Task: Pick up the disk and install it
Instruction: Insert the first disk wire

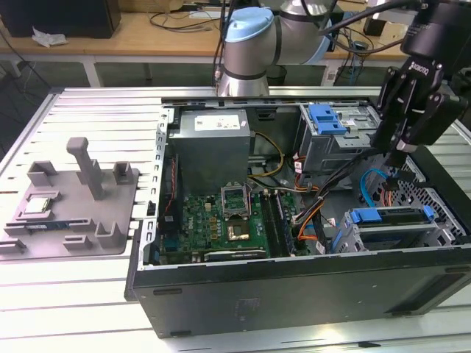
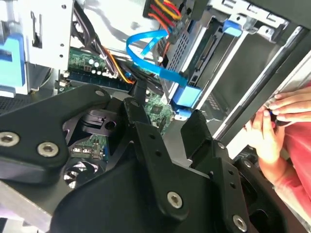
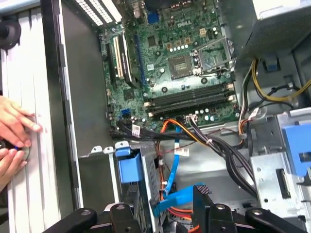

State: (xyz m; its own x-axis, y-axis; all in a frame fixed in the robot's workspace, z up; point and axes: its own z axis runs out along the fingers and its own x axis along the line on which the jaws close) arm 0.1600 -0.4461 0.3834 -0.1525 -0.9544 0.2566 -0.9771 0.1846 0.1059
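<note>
The black two-fingered gripper is hanging over the open black computer case, its fingers spread apart and holding nothing. The flat blue-framed hard disk is sitting in the grey metal cage at the near corner on the exterior view's right, close below the gripper. To my eye the install is looking mostly done. I cannot tell whether the disk is fully seated.

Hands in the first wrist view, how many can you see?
2. One hand is over the slatted table beside the computer case wall; the other hand sits right next to it. Others may be hidden.
</note>
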